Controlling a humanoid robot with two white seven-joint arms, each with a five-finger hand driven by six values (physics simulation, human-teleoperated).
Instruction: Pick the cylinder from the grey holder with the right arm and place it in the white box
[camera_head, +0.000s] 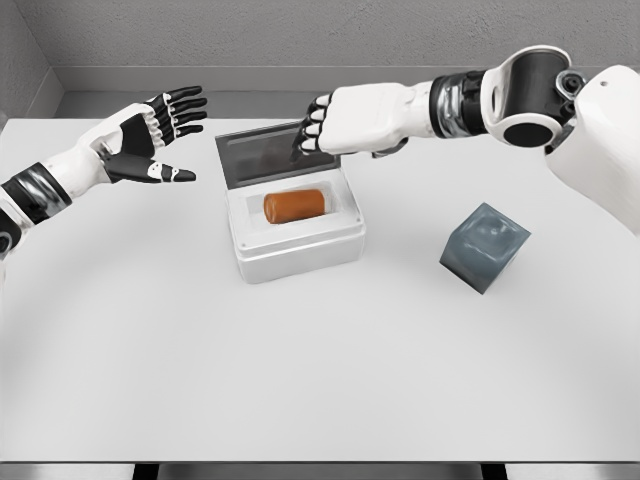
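An orange-brown cylinder (295, 205) lies on its side inside the white box (297, 252), whose grey lid (262, 152) stands up at the back. My right hand (312, 128) hovers above the box's back edge, just in front of the lid, fingers curled downward and holding nothing. The grey holder (485, 247) sits tipped on the table to the right of the box, with nothing in it. My left hand (165, 130) floats at the far left, fingers spread, apart from the box.
The white table (320, 380) stretches wide in front of the box. A grey wall runs along the table's back edge.
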